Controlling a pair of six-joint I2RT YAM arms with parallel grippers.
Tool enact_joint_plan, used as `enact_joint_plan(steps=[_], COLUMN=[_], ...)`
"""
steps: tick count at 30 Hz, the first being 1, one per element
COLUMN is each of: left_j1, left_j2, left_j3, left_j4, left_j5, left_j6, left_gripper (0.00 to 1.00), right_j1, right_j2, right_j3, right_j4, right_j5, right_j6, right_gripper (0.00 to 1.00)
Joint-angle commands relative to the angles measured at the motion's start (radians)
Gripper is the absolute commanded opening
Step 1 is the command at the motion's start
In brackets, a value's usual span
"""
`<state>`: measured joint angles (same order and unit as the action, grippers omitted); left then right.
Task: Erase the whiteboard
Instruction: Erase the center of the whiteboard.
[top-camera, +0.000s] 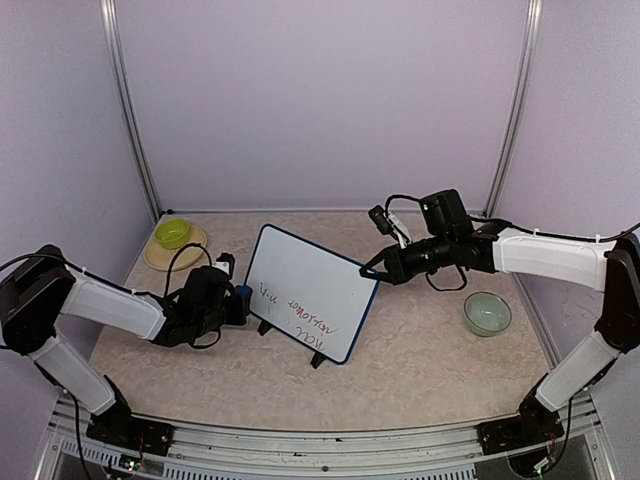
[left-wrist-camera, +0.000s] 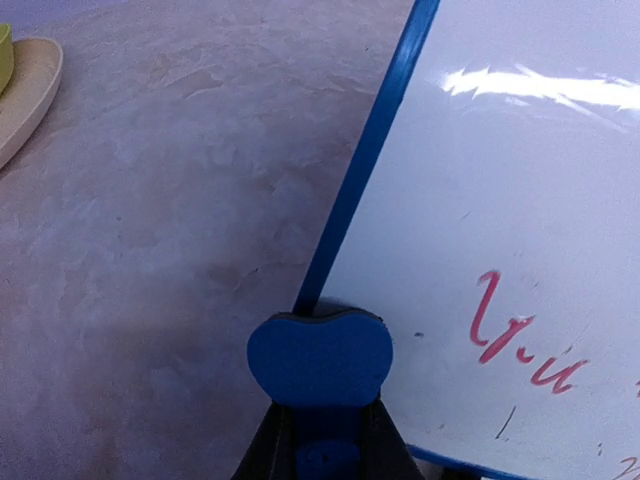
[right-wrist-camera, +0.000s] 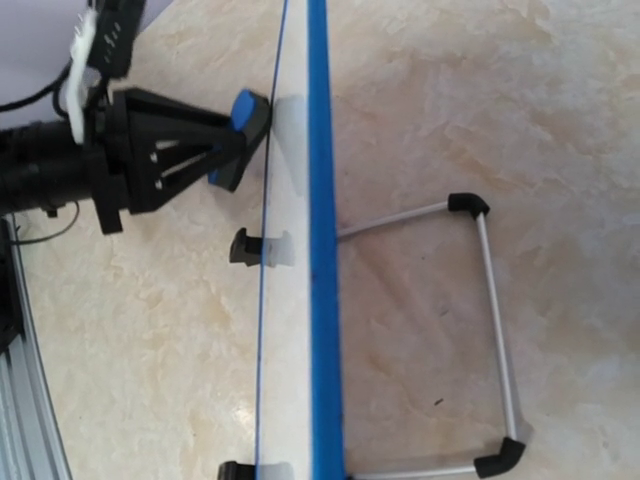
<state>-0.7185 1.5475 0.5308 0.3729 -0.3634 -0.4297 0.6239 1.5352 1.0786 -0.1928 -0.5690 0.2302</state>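
Note:
The whiteboard (top-camera: 300, 275) stands tilted on its fold-out legs mid-table, blue-framed, with red and dark writing (top-camera: 310, 312) along its lower part. My left gripper (top-camera: 238, 305) is shut on a blue eraser (top-camera: 243, 293). In the left wrist view the eraser (left-wrist-camera: 320, 358) sits against the whiteboard (left-wrist-camera: 520, 200) at its left frame, near red marks (left-wrist-camera: 500, 330). My right gripper (top-camera: 370, 270) is shut on the board's upper right corner. Its fingers do not show in the right wrist view, which looks along the board's blue edge (right-wrist-camera: 322, 250) and shows the eraser (right-wrist-camera: 243, 108).
A yellow-green bowl (top-camera: 172, 233) sits on a tan plate (top-camera: 160, 258) at the back left. A pale green bowl (top-camera: 487, 312) lies right of the board. The board's metal leg (right-wrist-camera: 490, 330) juts out behind it. Metal posts and walls enclose the table.

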Motion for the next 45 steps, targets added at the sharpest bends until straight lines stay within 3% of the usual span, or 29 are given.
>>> enact_joint_plan(steps=[1,9,15,27,33,40,45], left_j1=[0.002,0.001,0.012,0.003,-0.003,-0.001,0.001], left_j2=[0.003,0.047,0.050,-0.045,-0.061,0.026,0.060], left_j3=[0.118,0.163,0.100,-0.086,-0.026,0.146,0.187], left_j4=[0.056,0.078,0.019,0.095,0.103,0.075,0.049], left_j5=[0.053,0.069,-0.025,0.174,0.178,0.166,0.139], left_j6=[0.055,0.057,0.023,0.019,0.084,0.152,0.152], left_gripper=[0.13,0.13,0.12,0.12,0.13,0.13,0.13], right_j1=[0.008,0.008,0.008,0.010,0.010,0.010,0.010], right_j2=[0.011,0.009,0.008,0.034,0.040,0.036,0.032], right_j3=[-0.015,-0.014,-0.013,-0.004,0.002,-0.004,-0.003], right_j4=[-0.050,-0.054,-0.056,-0.055,-0.054,-0.058,-0.055], right_j5=[-0.008,-0.003,-0.004,-0.011,-0.012,-0.008,-0.009], right_j6=[-0.073,-0.073,-0.072,-0.075,-0.075,-0.074,-0.069], right_gripper=[0.00,0.00,0.00,0.00,0.00,0.00,0.00])
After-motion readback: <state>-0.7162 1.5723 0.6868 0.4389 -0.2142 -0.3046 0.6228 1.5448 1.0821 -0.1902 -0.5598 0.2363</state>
